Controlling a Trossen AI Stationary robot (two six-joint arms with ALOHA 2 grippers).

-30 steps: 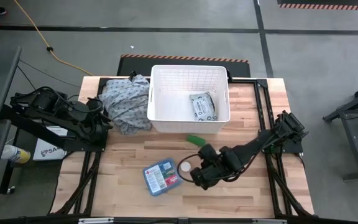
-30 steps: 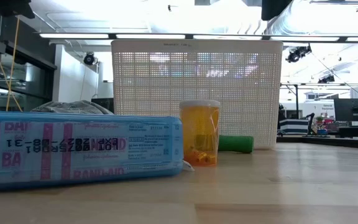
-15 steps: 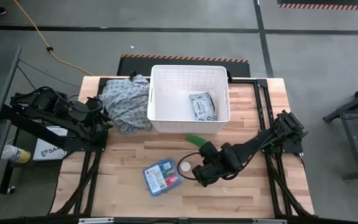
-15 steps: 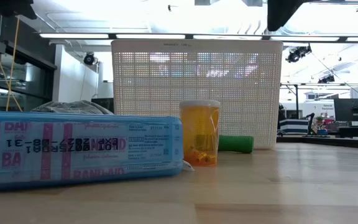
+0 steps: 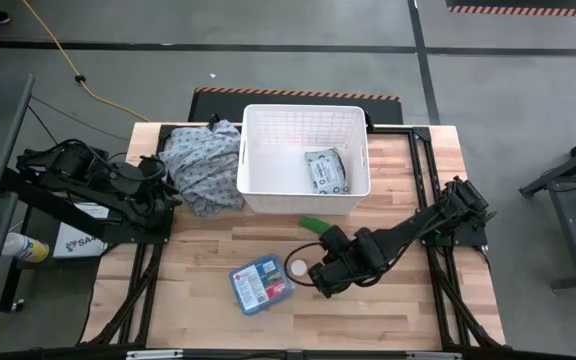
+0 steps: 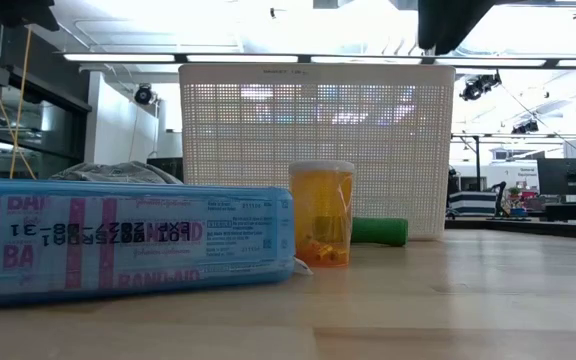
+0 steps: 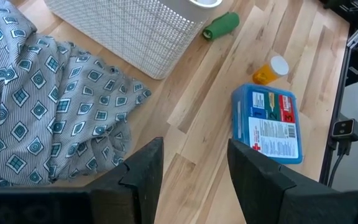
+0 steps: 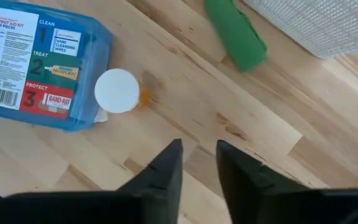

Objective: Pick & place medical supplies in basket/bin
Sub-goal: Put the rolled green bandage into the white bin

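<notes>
The white slatted basket [image 5: 303,160] stands at the table's far middle with a grey-white packet [image 5: 326,172] lying inside. In front of it a green item [image 5: 311,224] lies on the wood. An orange bottle with a white cap [image 5: 297,267] stands upright beside the flat blue first-aid box [image 5: 259,284]. My right gripper [image 5: 317,283] hovers just right of the bottle, above the table, fingers open by a narrow gap [image 8: 199,162], touching nothing. My left gripper [image 7: 194,168] is open at the table's left edge, beside the cloth.
A grey-blue patterned cloth heap [image 5: 203,165] lies left of the basket, against its wall. Bare wood spreads over the table's near and right parts [image 5: 408,300]. In the low view the box [image 6: 128,238] and bottle [image 6: 321,213] stand before the basket [image 6: 316,150].
My right arm has drawn a little toward the far edge, keeping its gripper next to the orange bottle. The supplies, basket and left arm have stayed where they were.
</notes>
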